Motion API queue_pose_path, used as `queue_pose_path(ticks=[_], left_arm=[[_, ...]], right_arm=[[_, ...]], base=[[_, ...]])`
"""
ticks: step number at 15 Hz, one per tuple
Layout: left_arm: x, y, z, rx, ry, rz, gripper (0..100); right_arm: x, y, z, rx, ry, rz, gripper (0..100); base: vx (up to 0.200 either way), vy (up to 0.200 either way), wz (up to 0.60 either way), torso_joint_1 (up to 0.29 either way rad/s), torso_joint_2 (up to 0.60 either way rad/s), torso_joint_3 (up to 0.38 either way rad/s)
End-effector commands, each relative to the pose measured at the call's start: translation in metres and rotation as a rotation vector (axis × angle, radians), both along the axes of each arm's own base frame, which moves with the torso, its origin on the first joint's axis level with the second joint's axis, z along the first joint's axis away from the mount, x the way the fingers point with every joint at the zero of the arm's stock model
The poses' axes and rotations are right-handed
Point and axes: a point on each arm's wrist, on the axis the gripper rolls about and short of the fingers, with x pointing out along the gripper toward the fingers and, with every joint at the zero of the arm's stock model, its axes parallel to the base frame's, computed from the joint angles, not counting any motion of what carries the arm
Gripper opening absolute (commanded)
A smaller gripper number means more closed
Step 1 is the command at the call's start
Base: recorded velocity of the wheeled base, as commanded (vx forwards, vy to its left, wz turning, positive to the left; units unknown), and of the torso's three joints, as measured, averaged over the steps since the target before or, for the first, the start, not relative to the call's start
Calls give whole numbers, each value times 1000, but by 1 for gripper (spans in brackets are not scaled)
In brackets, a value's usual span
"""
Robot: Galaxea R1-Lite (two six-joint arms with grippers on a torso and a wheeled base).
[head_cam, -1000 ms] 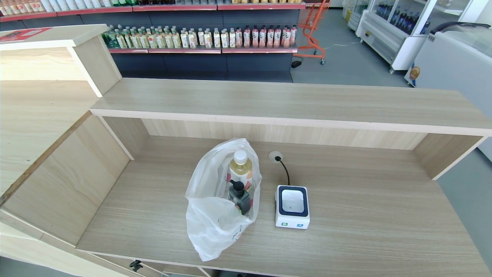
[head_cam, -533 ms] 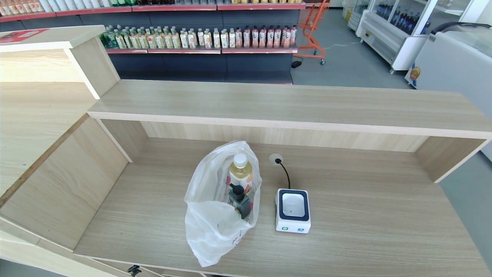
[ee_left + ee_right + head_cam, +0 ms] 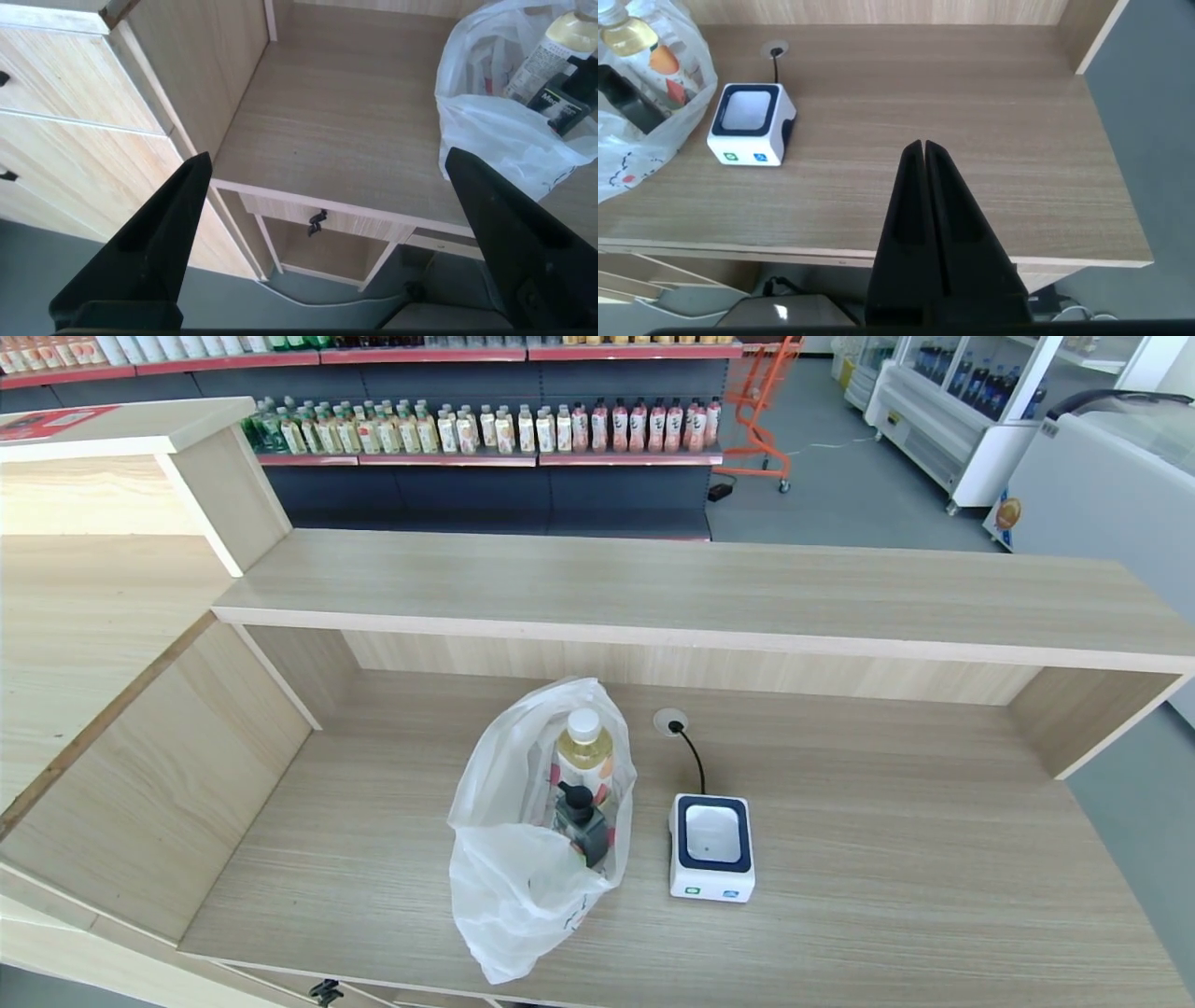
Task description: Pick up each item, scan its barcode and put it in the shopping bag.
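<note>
The left tool (image 3: 325,161) is hanging with its fingers spread wide apart over the worktop's (image 3: 887,868) front edge. In the lower middle of the head view, the white shopping bag (image 3: 518,887) is sitting open, holding a yellow drink bottle (image 3: 585,751) and a dark bottle (image 3: 581,817). Just to its right, the scanner (image 3: 711,845) is lying face up. The right tool (image 3: 923,151) is hovering with its fingers pressed together.
</note>
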Motion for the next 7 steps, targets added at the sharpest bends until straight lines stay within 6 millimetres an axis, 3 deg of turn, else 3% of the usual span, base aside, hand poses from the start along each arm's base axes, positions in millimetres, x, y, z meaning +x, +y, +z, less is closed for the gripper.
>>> queue_pose_path(ticks=[1, 7], left_arm=[[0, 0, 0, 0, 1, 1, 100], [0, 0, 0, 0, 1, 1, 100]], right_arm=[[0, 0, 0, -2, 1, 1, 0], [0, 0, 0, 2, 1, -1, 0]], base=[[0, 0, 0, 0, 0, 0], [0, 0, 0, 0, 0, 0]])
